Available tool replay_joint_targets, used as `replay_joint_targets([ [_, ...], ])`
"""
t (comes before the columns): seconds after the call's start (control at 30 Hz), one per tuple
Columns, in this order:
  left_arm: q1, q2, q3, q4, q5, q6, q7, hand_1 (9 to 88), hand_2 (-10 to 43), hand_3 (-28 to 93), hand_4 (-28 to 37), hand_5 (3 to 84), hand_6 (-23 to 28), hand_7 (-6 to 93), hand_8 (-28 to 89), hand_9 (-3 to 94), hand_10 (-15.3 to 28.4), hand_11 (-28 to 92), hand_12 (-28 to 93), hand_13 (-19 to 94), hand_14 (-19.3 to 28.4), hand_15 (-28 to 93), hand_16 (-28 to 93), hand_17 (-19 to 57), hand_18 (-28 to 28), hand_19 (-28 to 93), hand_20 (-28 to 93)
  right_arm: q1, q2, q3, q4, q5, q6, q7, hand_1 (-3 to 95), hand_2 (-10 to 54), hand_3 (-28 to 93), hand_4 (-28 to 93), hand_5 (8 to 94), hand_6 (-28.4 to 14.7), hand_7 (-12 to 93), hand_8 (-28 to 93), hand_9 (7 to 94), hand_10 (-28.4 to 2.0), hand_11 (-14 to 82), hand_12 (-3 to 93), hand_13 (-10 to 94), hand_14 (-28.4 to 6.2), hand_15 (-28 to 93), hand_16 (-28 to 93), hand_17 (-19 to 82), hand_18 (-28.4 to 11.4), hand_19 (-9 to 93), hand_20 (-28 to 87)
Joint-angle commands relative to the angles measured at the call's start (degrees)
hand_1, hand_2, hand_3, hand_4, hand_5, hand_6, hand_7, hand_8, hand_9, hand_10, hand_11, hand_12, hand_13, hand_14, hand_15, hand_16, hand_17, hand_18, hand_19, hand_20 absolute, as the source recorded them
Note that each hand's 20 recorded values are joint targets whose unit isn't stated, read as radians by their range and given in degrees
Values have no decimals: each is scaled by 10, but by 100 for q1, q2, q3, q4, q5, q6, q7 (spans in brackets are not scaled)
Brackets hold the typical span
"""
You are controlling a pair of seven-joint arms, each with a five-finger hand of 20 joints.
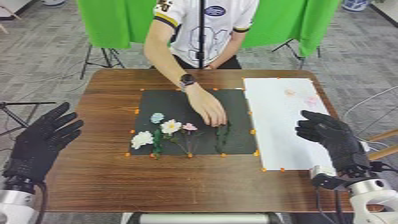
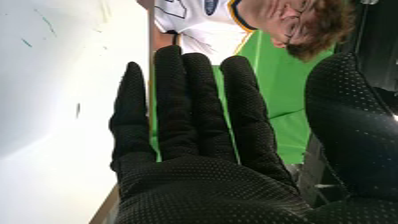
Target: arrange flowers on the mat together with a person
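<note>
Two, released: left robot hand [image 1: 37,145], right robot hand [image 1: 336,136]. Head view: flowers [image 1: 142,139] on black mat [image 1: 239,110] between them; person's hand [image 1: 206,107] at green stem [image 1: 222,137]. Right wrist view: green marks [image 2: 27,43], white sheet [image 2: 44,90] beside right robot hand.

Way through: bare table [image 1: 178,186] on the near side of the black mat [image 1: 160,104], and over the white sheet [image 1: 277,125] between mat and right hand [image 1: 332,134]. Obstructed: person's hand [image 1: 206,106] over mid-mat, flowers [image 1: 171,127] at its near left, green stem [image 1: 222,139] just beside the fingertips.
</note>
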Motion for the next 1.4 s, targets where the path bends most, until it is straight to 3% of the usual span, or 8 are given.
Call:
replay_joint_targets([
  [0.03, 71, -55, -17, 24, 30, -48, -63, 243, -8, 705, -265, 331, 41, 152, -78, 292, 127, 181, 196, 235, 153, 277, 36, -80, 227, 450, 119, -14, -5, 23, 23, -48, -54, -13, 233, -7, 864, -217, 445, -33, 230, -110, 457, -144, 190, 262, 376, -117, 329, 269, 116, -201, 497, 330],
  [0.8, 108, -47, -70, 5, 20, -8, -22, 244, -8, 704, -264, 331, 42, 151, -77, 292, 127, 180, 196, 235, 153, 277, 36, -80, 227, 449, 120, 98, 120, -82, 77, -112, 102, -109, 236, -8, 865, -217, 445, -31, 234, -112, 461, -143, 195, 262, 386, -116, 334, 270, 119, -201, 502, 332],
  [1.13, 133, -48, -62, -22, 20, 45, -15, 245, -6, 702, -265, 331, 42, 152, -78, 292, 127, 180, 196, 235, 153, 279, 37, -80, 227, 450, 120, 1065, 1432, -1194, 514, -2766, 2419, -482, 341, -90, 815, -269, 500, -20, 326, -147, 568, -119, 288, 244, 529, -92, 480, 229, 229, -173, 638, 398],
  [1.27, 139, -43, -63, -19, 15, 64, 11, 244, -6, 702, -263, 331, 42, 151, -78, 292, 127, 179, 196, 235, 153, 279, 36, -80, 227, 450, 120, 1658, 1998, -1646, 929, -4241, 3047, -287, 368, -95, 810, -281, 535, -1, 360, -161, 597, -106, 300, 242, 578, -78, 495, 227, 255, -163, 652, 402],
  [1.4, 182, -26, -68, -41, 3, 95, 48, 244, -7, 703, -263, 331, 42, 152, -78, 292, 126, 179, 196, 235, 153, 279, 36, -80, 227, 450, 120, 2209, 2441, -2069, 1429, -5409, 3171, 89, 372, -95, 810, -282, 541, 4, 372, -171, 597, -106, 299, 243, 583, -75, 494, 230, 257, -162, 651, 400],
])
